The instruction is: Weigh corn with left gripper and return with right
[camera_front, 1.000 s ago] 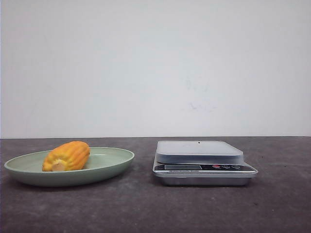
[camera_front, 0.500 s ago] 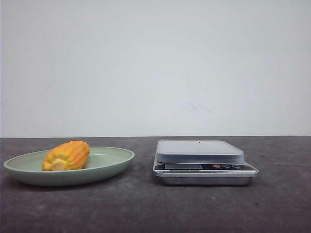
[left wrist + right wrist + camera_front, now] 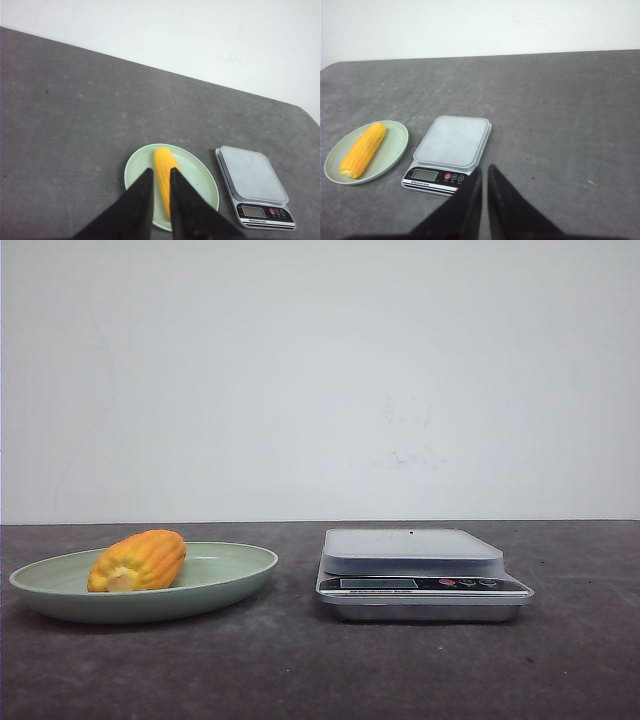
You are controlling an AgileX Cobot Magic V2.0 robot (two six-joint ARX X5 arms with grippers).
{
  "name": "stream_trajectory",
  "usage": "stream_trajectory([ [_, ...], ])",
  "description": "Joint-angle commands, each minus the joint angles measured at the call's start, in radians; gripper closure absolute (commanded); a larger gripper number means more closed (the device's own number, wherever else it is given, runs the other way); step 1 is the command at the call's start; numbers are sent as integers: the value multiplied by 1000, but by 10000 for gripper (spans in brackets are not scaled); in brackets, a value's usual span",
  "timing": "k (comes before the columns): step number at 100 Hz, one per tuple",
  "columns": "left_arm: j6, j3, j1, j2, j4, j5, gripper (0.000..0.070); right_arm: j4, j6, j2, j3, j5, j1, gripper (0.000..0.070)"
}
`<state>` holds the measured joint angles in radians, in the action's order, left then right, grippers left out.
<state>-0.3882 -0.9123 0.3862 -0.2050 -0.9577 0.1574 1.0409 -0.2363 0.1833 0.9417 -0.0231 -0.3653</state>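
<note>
Corn [image 3: 163, 170] on plate [image 3: 200, 175] – well below left tool [image 3: 160, 176], apart.

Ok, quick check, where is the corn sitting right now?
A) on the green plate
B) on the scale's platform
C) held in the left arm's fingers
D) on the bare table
A: the corn lies on the green plate, left of the scale, whose platform is bare; in the left wrist view the left gripper is up above it, not gripping.

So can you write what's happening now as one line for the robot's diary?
stubby yellow-orange corn cob: lying in pale green plate | silver kitchen scale: bare | left hand, right hand: high above, nearly shut
</note>
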Motion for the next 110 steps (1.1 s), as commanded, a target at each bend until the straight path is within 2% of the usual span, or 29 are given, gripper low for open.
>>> stream_trajectory([
  [1, -6, -11, 1, 0, 9, -1, 690, -9, -11, -3, 10, -3, -2, 688],
  [38, -5, -10, 1, 0, 8, -1, 690, -9, -11, -3, 10, -3, -2, 688],
  [46, 0, 7, -31, 0, 33, 2, 690, -9, -11, -3, 10, -3, -2, 688],
  [51, 60, 39, -73, 4, 94, 7, 690, -9, -11, -3, 10, -3, -2, 688],
  [62, 139, 173, -188, 36, 284, -10, 690, -9, -11, -3, 10, -3, -2, 688],
  [72, 201, 346, -294, 79, 475, -101, 690, -9, -11, -3, 10, -3, -2, 688],
  [82, 214, 512, -368, 119, 621, -159, 690, -9, -11, -3, 10, -3, -2, 688],
  [110, 215, 816, -389, 202, 882, -159, 690, -9, -11, -3, 10, -3, -2, 688],
])
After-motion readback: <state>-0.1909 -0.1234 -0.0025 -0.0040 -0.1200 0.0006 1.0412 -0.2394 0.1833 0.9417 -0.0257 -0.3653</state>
